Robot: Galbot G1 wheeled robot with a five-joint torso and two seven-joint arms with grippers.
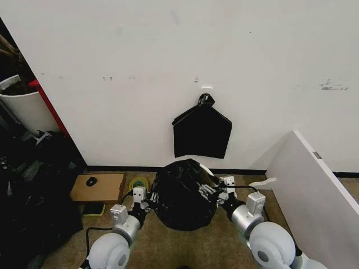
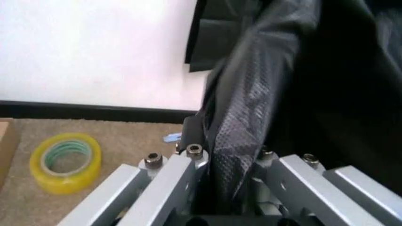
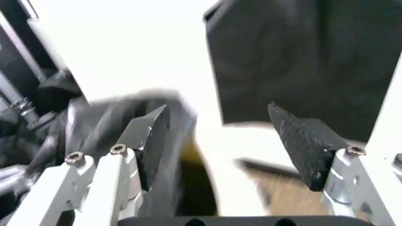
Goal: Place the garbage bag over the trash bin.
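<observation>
A: Where's the garbage bag [image 1: 182, 195] sitting?

B: On the floor near the wall, draped over the trash bin [image 1: 206, 170]. Only a sliver of white rim shows at the far right edge, so the bag covers most of it already.

A: And the arms?

B: One on each side. The left hand [image 1: 147, 197] is at the bag's left flank, and in its wrist view a fold of the black film runs between its fingers [image 2: 188, 160], which are pressed together on it. I judge that pinch is there to keep the left side stretched down.

A: The right one?

B: The right hand [image 1: 216, 188] is at the bag's upper right, by the exposed rim. Its pads [image 3: 154, 136] stand spread, with nothing between them. That view is smeared, so I'd guess rather than swear it is lining up for the loose edge there.

A: Anything else nearby?

B: A flat black bundle [image 1: 202, 131] hangs on the wall behind, and a roll of yellow tape [image 1: 138, 183] lies on the floor to the left.
</observation>
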